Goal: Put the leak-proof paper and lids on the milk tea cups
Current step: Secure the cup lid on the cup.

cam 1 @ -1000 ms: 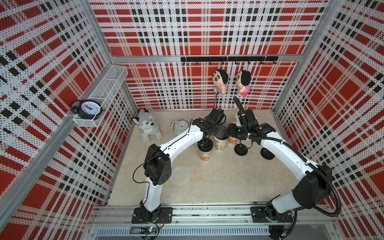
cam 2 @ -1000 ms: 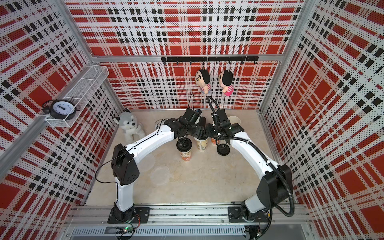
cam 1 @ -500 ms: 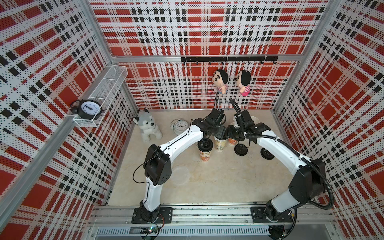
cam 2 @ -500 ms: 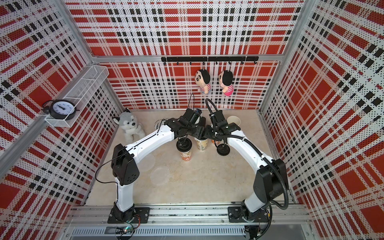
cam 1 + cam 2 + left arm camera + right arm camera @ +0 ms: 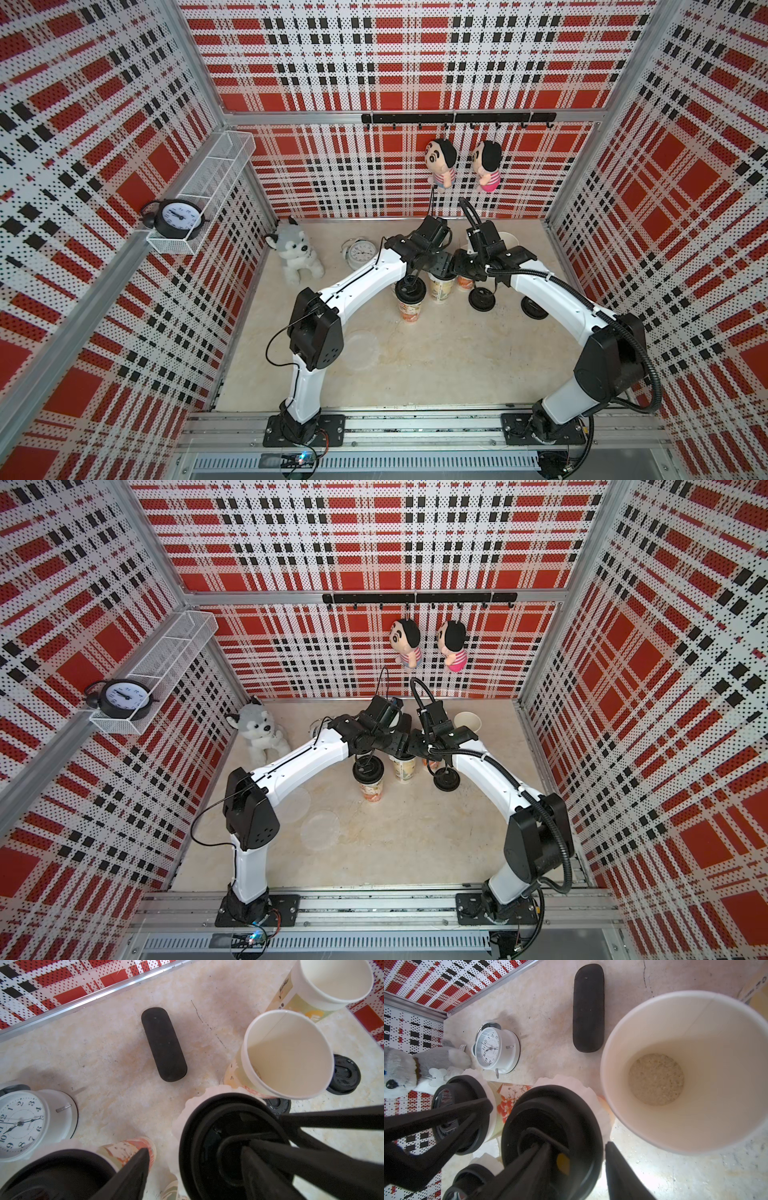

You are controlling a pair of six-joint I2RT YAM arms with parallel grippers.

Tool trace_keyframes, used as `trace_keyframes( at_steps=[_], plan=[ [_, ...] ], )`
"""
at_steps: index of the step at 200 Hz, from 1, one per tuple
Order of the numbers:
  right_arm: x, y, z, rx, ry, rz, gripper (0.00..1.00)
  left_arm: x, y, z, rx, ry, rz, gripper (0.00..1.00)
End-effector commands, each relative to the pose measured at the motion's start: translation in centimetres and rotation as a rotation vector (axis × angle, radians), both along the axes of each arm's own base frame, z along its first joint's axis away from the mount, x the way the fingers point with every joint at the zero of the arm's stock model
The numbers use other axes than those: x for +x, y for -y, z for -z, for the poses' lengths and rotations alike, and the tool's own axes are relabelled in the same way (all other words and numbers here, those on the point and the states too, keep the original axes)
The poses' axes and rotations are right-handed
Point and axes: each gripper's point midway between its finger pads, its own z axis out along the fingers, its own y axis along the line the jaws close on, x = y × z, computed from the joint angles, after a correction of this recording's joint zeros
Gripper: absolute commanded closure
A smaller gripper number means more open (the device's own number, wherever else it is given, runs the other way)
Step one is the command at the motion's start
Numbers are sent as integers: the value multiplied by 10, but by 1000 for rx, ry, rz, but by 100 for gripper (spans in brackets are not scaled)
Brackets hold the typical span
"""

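Table's twelve o'clock: left gripper (image 5: 195, 1155) wide, empty; right gripper (image 5: 576, 1145), hold unclear; apparently seating lid (image 5: 550, 1105) on papered cup (image 5: 440, 289). Next, likely: paper (image 5: 320, 829), seven o'clock.

The right elbow (image 5: 611, 357) has been drawn in nearer the right claw (image 5: 574, 1146), whose wrist has been shifted slightly toward the left claw (image 5: 195, 1150), and its jaws have been narrowed across the rim of the lid (image 5: 550, 1118) beneath it.
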Motion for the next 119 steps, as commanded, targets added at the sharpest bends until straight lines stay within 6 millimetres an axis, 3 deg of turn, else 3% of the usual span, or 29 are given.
trace_keyframes(
  at_steps=[1, 16, 33, 42, 76, 119],
  plan=[
    [-15, 11, 32, -63, -89, 20, 55, -6, -10, 11, 54, -58, 6, 29],
    [-17, 11, 35, -64, -96, 21, 55, -7, -8, 10, 46, -63, 13, 36],
    [-18, 11, 37, -67, -100, 20, 55, -8, -6, 14, 43, -76, 22, 59],
    [-18, 11, 37, -67, -102, 20, 56, -9, -6, 17, 44, -83, 23, 64],
    [-19, 12, 39, -68, -109, 20, 56, -6, -7, 11, 29, -70, 7, 65],
    [-19, 12, 42, -73, -117, 20, 56, 2, -12, -13, -28, -28, -24, 64]
  ],
)
